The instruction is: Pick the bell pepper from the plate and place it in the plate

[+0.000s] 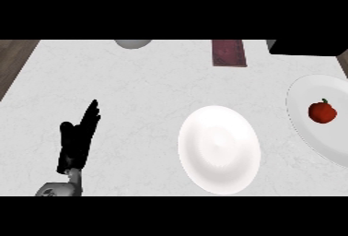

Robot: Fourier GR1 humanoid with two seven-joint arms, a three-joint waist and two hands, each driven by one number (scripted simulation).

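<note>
Item: pepper (322,111). Red, small dark stem on top pointing up and away. Roughly round as seen from above, so no clear long axis to approach along. Lies on the right plate (309,133), toward that plate's middle; the plate runs off the view's right edge.

Item: middle plate (219,148). White, nothing on it. Stands just left of the right plate, apart from it, near the counter's (136,97) near edge.

Item: left robot hand (78,138). Shows at the view's lower left, fingers straight and close together, pointing up and away; it holds nothing. Resting over the counter, well apart from both plates.

Item: right robot hand. Not in view.

Key relation: the pepper lies far to the right of the left robot hand, with the whole middle plate between them. The left robot hand would have to cross over that plate to reach it. The pepper's side of the counter is the right arm's side, so by judgement the right arm is the nearer one, though where it stands cannot be seen.

Task state: the pepper sits in a plate, which fits either the plate it is to be taken from or the one it is to end in; the view does not settle which.

Other items, far edge of counter: grey round thing (132,43), partly cut off; dark red block (228,53); black thing (306,46) at the far right corner.
</note>
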